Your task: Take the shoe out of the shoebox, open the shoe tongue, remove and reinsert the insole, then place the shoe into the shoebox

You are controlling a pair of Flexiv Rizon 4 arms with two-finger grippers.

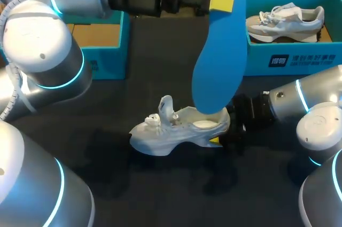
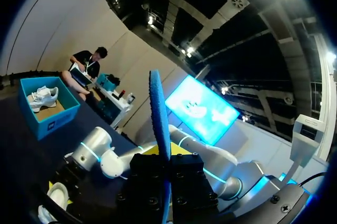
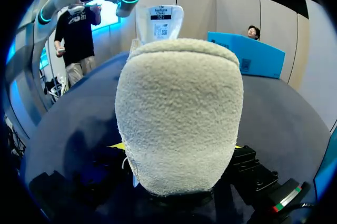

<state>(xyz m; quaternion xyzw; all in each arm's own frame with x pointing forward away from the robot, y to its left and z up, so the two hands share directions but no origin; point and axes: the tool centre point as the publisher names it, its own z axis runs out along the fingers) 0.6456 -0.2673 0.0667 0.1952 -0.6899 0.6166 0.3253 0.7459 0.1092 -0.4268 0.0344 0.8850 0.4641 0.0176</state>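
White knit shoe (image 1: 179,131) stands heel-clamped by right fingers (image 1: 215,140), steadied for reinsertion; left fingers (image 1: 221,2) pinch the long blue foam insole (image 1: 222,67) at its opening.

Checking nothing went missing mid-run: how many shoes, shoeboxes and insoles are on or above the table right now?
Shoes: 2, one on the table, one in the right-hand box
Shoeboxes: 2, both blue, one at the left, one at the right
Insole: 1, blue, held upright above the table shoe
Total: 5
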